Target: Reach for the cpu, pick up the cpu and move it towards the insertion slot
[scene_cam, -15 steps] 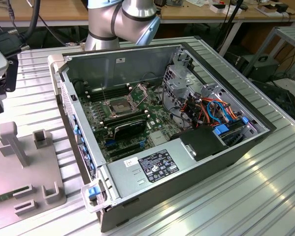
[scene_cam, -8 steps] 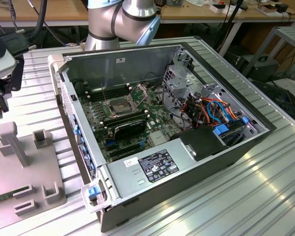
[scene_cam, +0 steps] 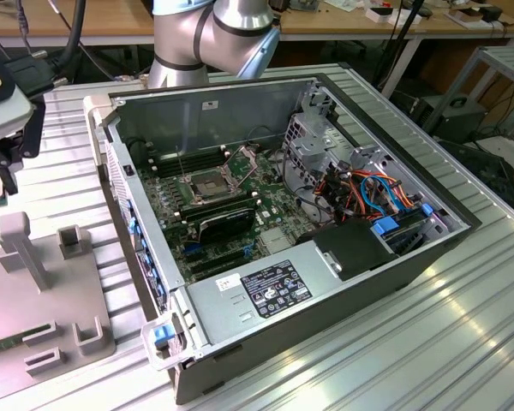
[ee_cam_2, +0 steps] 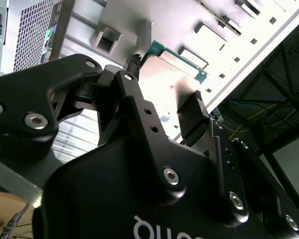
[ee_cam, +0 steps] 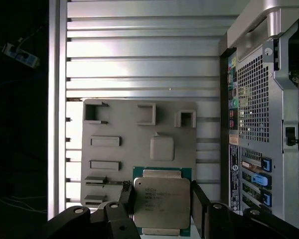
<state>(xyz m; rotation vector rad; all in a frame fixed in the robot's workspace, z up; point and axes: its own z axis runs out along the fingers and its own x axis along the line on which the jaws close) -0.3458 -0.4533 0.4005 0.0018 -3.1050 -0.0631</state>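
The cpu (ee_cam: 162, 201) is a flat silvery square on a green carrier. It is held above a grey fixture plate (ee_cam: 119, 164) beside the computer case. My gripper (ee_cam: 160, 189) grips the cpu, one dark finger (ee_cam: 127, 199) on each side of it. In the second wrist view the gripper (ee_cam_2: 165, 78) is closed on the cpu, with the cpu's green edge (ee_cam_2: 182, 52) beyond the tips. The insertion slot (scene_cam: 207, 184) sits on the motherboard inside the open case, its metal retention plate (scene_cam: 244, 158) hinged up. In the exterior view the gripper (scene_cam: 8, 163) is at the far left.
The open computer case (scene_cam: 325, 282) lies on a ribbed aluminium table (scene_cam: 428, 342). Inside are a drive cage (scene_cam: 313, 141), coloured cables (scene_cam: 373, 193) and black memory slots (scene_cam: 218, 261). The fixture plate (scene_cam: 43, 291) carries several raised grey holders (scene_cam: 21, 244). The arm's base (scene_cam: 206, 34) stands behind the case.
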